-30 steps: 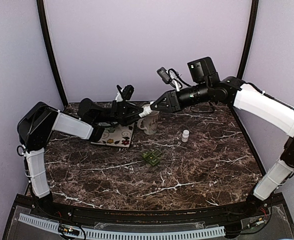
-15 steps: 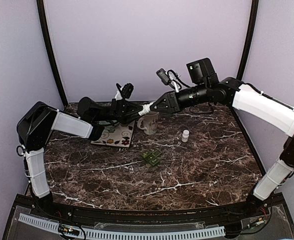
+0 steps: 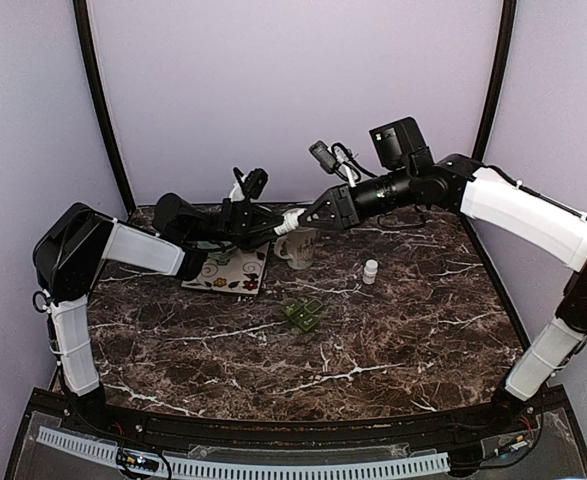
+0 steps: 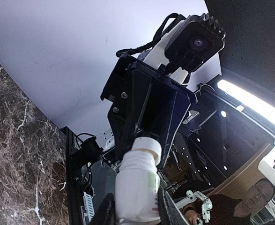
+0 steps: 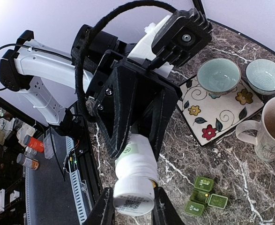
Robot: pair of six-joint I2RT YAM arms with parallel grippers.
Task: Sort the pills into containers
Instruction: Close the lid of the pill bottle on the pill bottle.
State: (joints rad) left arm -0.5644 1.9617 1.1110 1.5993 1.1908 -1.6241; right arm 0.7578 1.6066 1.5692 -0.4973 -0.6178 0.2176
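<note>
White plastic fills the grip of both arms: the left end effector [image 4: 136,212] is closed partway around the body of a pill bottle [image 4: 136,185], and the right end effector [image 5: 132,207] is closed partway on the bottle's cap [image 5: 131,199], its fingers [image 5: 104,208] pressed against either side. The two meet nose to nose, and the bottle lies roughly level between them, clear of the worktop [image 3: 403,330].

Just below the joined tips stands a pale mug [image 3: 296,247], upright with its handle to the left in the top view. Left of the mug lies a flowered mat [image 3: 231,274] carrying one small pale-green bowl [image 5: 218,75], with a second bowl just off its edge. Nearer the arm bases, in front of the mug, a green pill organiser [image 3: 301,314] sits on the dark veined marble with its lids up. A second small white bottle [image 3: 371,271] stands upright to the right of the mug, well apart from both arms.
</note>
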